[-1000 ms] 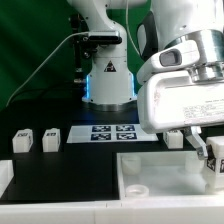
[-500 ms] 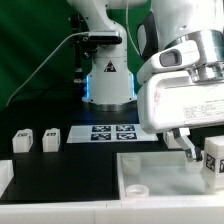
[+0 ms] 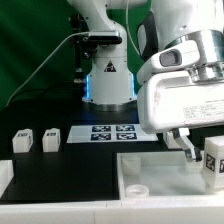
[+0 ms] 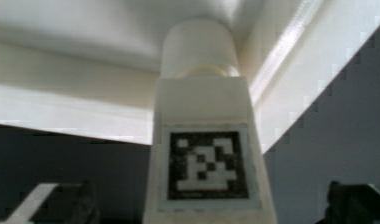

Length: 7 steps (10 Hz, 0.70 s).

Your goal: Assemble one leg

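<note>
A leg (image 4: pixel 208 150), a white block with a black-and-white tag, stands between my fingers in the wrist view, with a dark gap on each side. Its rounded far end points into a corner of the large white walled piece (image 4: pixel 98 75). In the exterior view this leg (image 3: pixel 213 160) is at the right edge, over the walled piece (image 3: pixel 165 182). My gripper (image 3: pixel 205 152) is open around it, and one dark finger (image 3: pixel 188 148) stands clear of the leg. Two more legs (image 3: pixel 22 141) (image 3: pixel 50 139) stand on the table at the left.
The marker board (image 3: pixel 108 133) lies on the black table in front of the arm's base (image 3: pixel 107 85). Another small white block (image 3: pixel 175 138) stands behind the walled piece, under the hand. A green backdrop is behind.
Since one second ago the visible finger has moved off the leg toward the exterior view's left, so the jaws have opened. Nothing has moved in the last half second.
</note>
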{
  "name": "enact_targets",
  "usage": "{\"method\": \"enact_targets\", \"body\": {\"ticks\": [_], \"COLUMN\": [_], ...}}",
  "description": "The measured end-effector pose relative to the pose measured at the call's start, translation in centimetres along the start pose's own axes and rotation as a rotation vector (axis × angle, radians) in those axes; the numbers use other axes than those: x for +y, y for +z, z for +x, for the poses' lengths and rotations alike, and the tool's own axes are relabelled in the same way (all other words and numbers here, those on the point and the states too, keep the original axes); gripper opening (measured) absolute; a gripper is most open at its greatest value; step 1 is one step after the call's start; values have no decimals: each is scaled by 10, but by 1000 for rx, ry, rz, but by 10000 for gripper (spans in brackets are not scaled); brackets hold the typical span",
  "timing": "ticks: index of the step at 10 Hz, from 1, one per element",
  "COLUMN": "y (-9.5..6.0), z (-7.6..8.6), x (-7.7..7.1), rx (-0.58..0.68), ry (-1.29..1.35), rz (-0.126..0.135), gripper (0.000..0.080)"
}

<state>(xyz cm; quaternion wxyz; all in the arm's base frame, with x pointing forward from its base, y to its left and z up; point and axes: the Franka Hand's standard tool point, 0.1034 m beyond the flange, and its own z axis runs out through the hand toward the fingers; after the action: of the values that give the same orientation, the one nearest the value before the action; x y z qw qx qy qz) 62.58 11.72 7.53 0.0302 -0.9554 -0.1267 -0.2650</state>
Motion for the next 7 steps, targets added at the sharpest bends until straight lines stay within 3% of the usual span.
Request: {"method": "enact_targets", "body": {"ticks": [2,4,7], "y": [0,-11,-11], "z": [-3,-3,-4], "x": [-3,1,0], "rx": [-79,-184,-202], "ry": [-3,9,12], "rz": [16,27,30], "gripper": [648,648,648]}}
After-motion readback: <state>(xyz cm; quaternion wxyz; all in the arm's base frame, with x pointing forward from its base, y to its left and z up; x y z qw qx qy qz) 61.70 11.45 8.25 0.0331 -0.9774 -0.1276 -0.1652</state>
